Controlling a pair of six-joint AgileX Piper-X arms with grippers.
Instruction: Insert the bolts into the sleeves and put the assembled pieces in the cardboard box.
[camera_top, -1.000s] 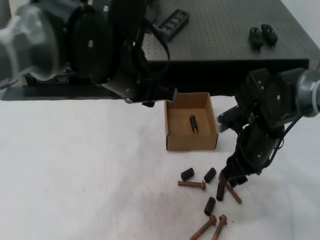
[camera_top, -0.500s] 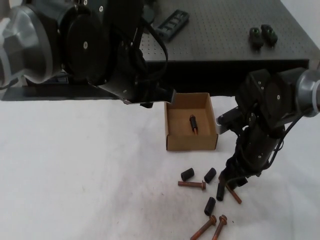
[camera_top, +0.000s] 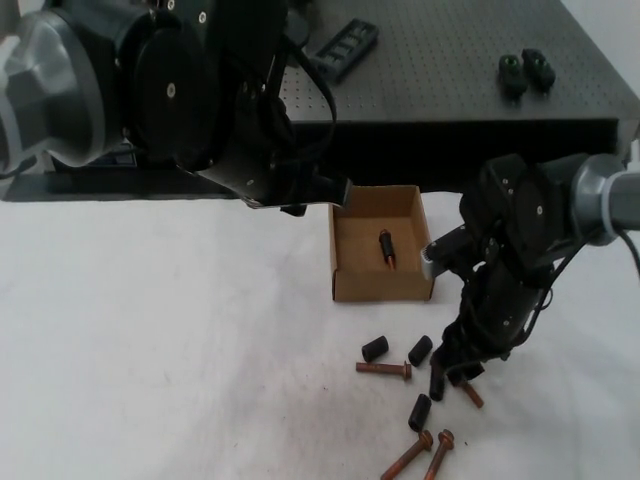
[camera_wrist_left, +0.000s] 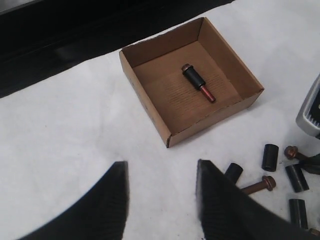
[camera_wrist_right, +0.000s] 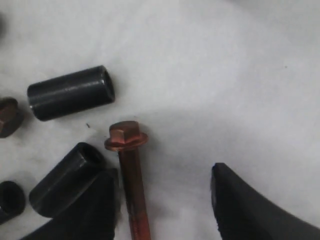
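**Cardboard box**: open at the top. It is set on the white cloth that covers the tabletop, toward the cloth's far edge, and is seen between the two arms in the high view.

**Assembled piece**: one. A copper-coloured bolt is seated in a black sleeve and laid flat on the box floor, about its middle.

**Loose sleeves**: four are counted in the high view. They are black and scattered on the cloth just in front of the box.

**Loose bolts**: four are counted. They are copper-coloured and lie flat among the sleeves. Two are laid side by side nearest the camera.

**Left pincer**: the fingers are set apart with nothing between them. It is held above the cloth beside the box, apart from the loose parts.

**Right pincer**: placed down at the cloth among the loose parts. The fingers are apart and straddle the shank of one bolt. That bolt lies flat just beside one finger, with a clear gap to the other, so it is not clamped. A sleeve lies against the outer side of the same finger. A second sleeve lies beyond the bolt's head.

**Background**: a black perforated plate is seen behind the cloth. It carries a black tray and two small black parts.
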